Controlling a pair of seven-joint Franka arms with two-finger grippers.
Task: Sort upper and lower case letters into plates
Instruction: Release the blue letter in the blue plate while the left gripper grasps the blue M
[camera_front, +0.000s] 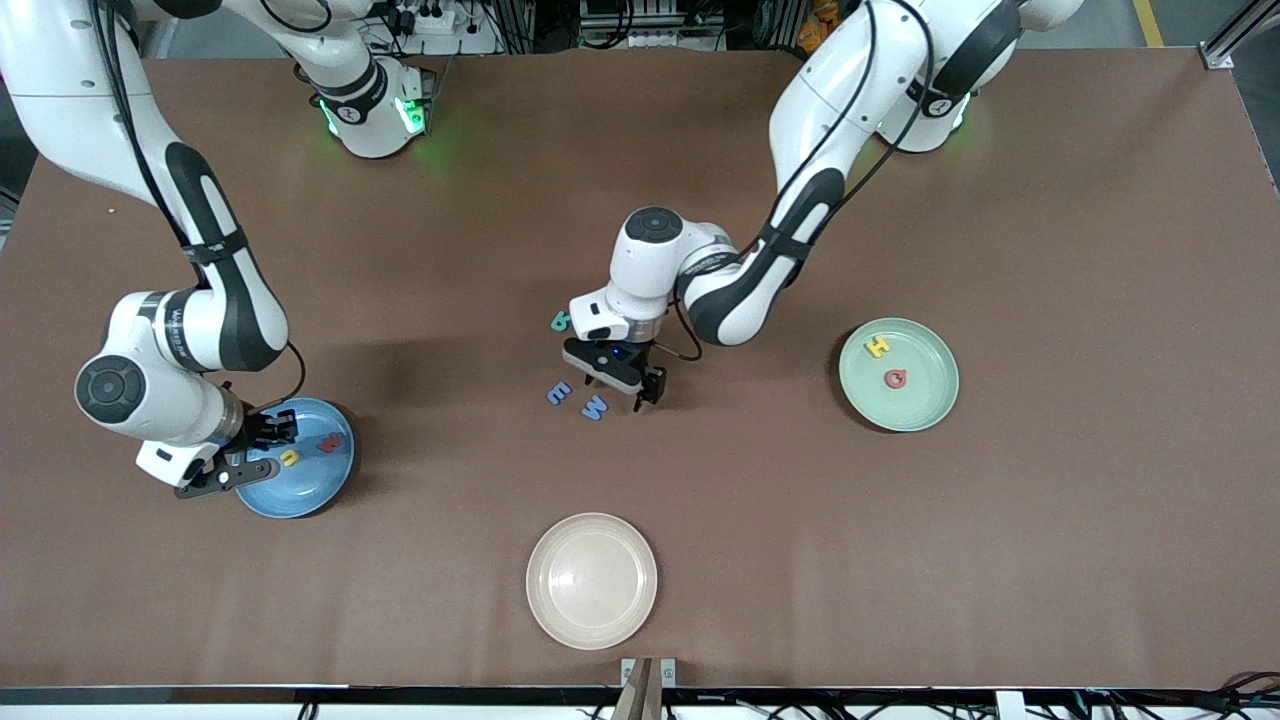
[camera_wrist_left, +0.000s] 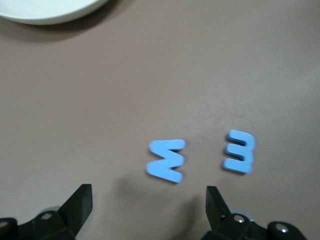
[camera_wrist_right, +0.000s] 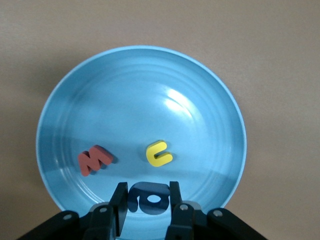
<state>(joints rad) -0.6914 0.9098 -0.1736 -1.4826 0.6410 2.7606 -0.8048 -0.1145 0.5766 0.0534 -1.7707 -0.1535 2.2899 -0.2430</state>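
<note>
My right gripper (camera_wrist_right: 148, 197) is opening around a dark blue letter (camera_wrist_right: 150, 199) just over the blue plate (camera_wrist_right: 140, 100), near its rim. A red letter (camera_wrist_right: 95, 160) and a yellow letter (camera_wrist_right: 159, 153) lie in that plate. My left gripper (camera_wrist_left: 148, 200) hangs open low over the table's middle, its fingers empty. Just ahead of it lie a light blue M (camera_wrist_left: 167, 160) and a light blue E (camera_wrist_left: 240, 151). A teal letter (camera_front: 561, 321) lies beside the left wrist. The pale green plate (camera_front: 925, 400) holds a yellow H (camera_front: 877, 346) and a red letter (camera_front: 896, 378).
A cream-beige plate (camera_front: 591, 580) stands near the table's front edge, nearer to the front camera than the two blue letters. The blue plate (camera_front: 300, 490) is toward the right arm's end of the table, the green one toward the left arm's end.
</note>
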